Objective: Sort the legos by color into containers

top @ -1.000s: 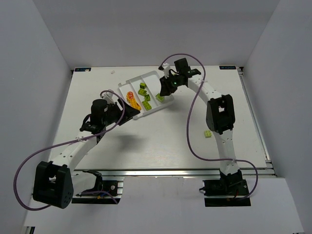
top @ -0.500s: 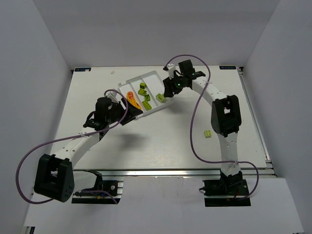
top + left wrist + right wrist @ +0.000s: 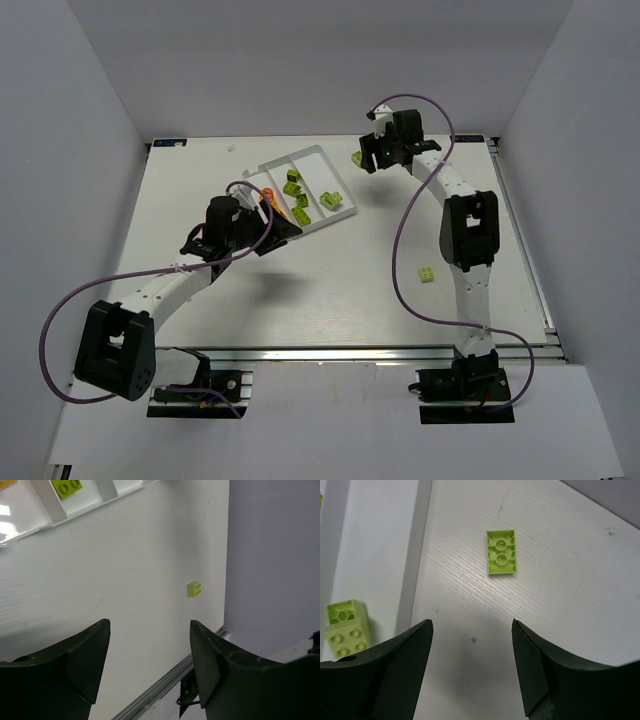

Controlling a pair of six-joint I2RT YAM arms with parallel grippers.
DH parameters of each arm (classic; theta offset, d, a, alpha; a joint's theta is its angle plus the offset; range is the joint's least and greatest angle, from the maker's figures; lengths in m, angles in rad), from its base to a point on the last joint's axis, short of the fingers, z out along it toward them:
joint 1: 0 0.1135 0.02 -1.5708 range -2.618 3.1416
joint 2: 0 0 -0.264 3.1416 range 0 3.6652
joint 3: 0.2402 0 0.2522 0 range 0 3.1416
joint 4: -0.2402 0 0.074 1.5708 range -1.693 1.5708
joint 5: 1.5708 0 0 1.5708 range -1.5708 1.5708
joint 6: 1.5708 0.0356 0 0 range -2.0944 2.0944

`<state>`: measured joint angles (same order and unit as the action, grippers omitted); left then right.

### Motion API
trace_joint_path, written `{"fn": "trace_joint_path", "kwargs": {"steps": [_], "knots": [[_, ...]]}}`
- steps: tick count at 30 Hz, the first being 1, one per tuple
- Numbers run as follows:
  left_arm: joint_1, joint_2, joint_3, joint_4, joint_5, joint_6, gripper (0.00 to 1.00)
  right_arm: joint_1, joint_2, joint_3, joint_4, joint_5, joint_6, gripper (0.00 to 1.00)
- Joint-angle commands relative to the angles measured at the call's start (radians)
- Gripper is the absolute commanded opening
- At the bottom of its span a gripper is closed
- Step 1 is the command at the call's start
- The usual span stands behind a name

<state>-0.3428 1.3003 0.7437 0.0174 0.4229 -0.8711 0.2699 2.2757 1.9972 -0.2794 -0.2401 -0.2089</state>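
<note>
Both our grippers stand spread and empty: the right gripper above a green brick near the far edge, the left gripper beside the tray holding green bricks and, seemingly, orange ones.

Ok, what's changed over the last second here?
The right fingers swung off the tray toward the far edge and now hang open over a loose lime brick beside it. The left fingers edged closer to the tray, open and empty. The tray and the other loose brick near the right arm stayed put.
</note>
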Motion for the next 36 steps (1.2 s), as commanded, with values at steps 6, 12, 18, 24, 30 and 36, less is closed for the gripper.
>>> {"fn": "trace_joint_path", "kwargs": {"steps": [6, 12, 18, 24, 30, 36], "knots": [[-0.013, -0.091, 0.005, -0.065, -0.056, -0.012, 0.74, 0.003, 0.196, 0.194, 0.094, 0.018, 0.026, 0.70], [-0.031, -0.102, 0.016, -0.099, -0.098, -0.026, 0.74, 0.008, 0.248, 0.210, 0.217, 0.022, -0.014, 0.70], [-0.032, -0.075, 0.048, -0.126, -0.104, -0.019, 0.74, 0.012, 0.298, 0.238, 0.250, 0.033, -0.006, 0.70], [-0.032, -0.036, 0.082, -0.132, -0.093, -0.016, 0.74, 0.009, 0.340, 0.253, 0.318, 0.038, -0.006, 0.69], [-0.032, -0.016, 0.103, -0.140, -0.096, -0.011, 0.74, 0.009, 0.390, 0.290, 0.368, 0.032, -0.021, 0.69], [-0.032, -0.007, 0.112, -0.145, -0.099, -0.016, 0.74, 0.006, 0.421, 0.313, 0.387, 0.039, -0.027, 0.60]]}}
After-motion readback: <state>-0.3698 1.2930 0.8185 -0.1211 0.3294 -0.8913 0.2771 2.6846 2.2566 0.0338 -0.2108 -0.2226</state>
